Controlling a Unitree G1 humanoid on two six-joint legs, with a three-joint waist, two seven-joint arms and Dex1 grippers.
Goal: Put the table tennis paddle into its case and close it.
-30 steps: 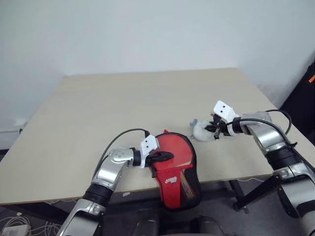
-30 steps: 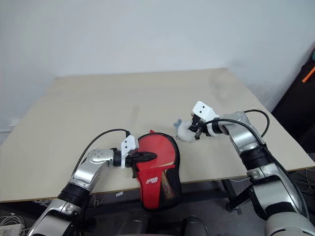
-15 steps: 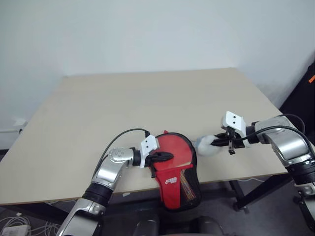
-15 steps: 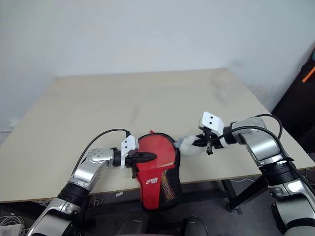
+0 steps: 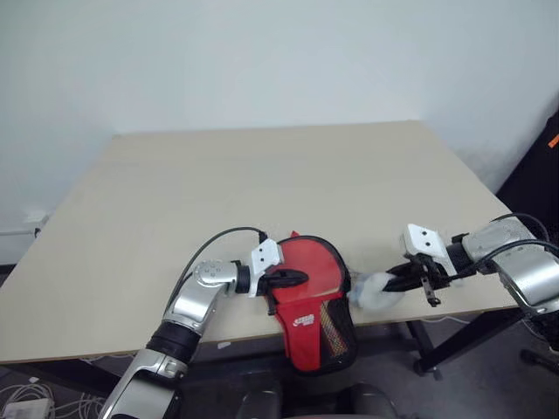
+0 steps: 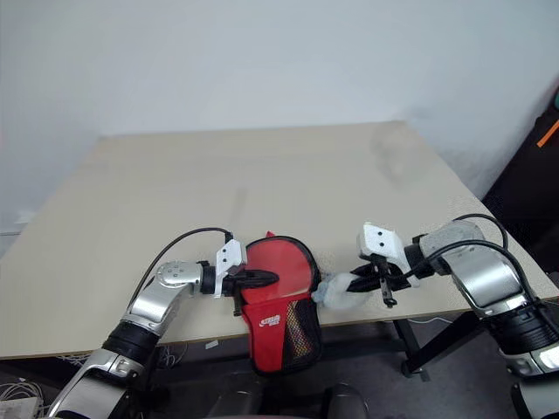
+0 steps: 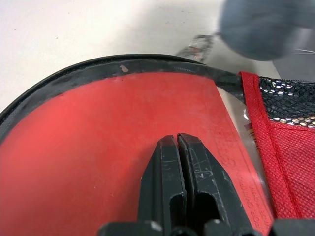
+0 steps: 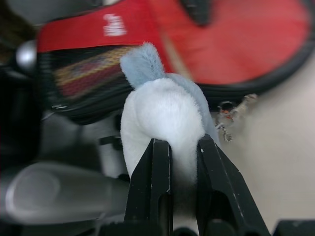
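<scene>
Two grippers work at the near edge of the table (image 5: 262, 175). Left gripper (image 5: 297, 278): fingers (image 7: 184, 182) fully closed, pressed together, lying flat over the red face of the paddle in the case (image 5: 310, 292); whether they pinch any fabric cannot be told from the views. Case: red side up, white logo and black mesh pocket toward the robot, black zip rim around the rounded end. Its rounded end rests on the table; its narrow mesh end hangs past the near edge. Paddle: in the case, its red face showing inside the black rim.

Right gripper (image 5: 390, 281): fingers (image 8: 157, 182) nearly closed, clamped on a small white and grey-blue plush charm (image 5: 377, 291), which bulges out beyond the fingertips. Charm sits just beside the case's right rim, at the table's near edge. A small metal fitting (image 8: 224, 120) lies between charm and zip rim in the right wrist view; whether it joins them cannot be told.
</scene>
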